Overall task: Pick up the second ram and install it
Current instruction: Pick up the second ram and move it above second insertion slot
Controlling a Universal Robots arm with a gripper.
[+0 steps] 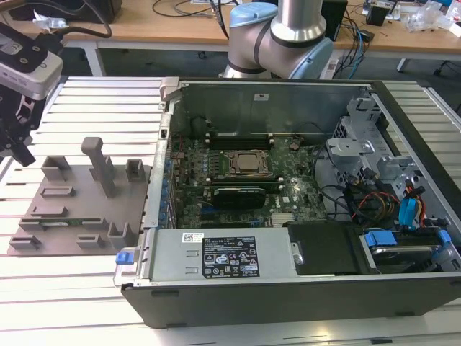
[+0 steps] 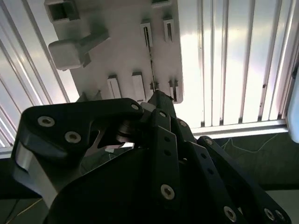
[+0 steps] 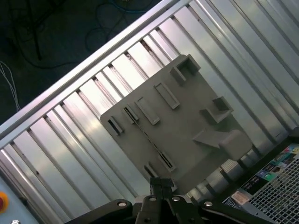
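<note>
While the second ram (image 3: 142, 136) stands on its thin edge in the slots of the grey holder plate (image 3: 187, 126), its long axis running across the exterior view, the hand (image 3: 161, 183) hangs well above it, near one end, fully closed and gripping nothing. The plate lies flat on the slatted desk (image 3: 70, 140), beside the open computer case (image 1: 288, 259), with free room overhead.

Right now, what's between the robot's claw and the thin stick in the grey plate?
Nothing, that stretch is bare. In the first wrist view the gripper hangs over the grey holder plate, close to one end of the ram stick.
</note>
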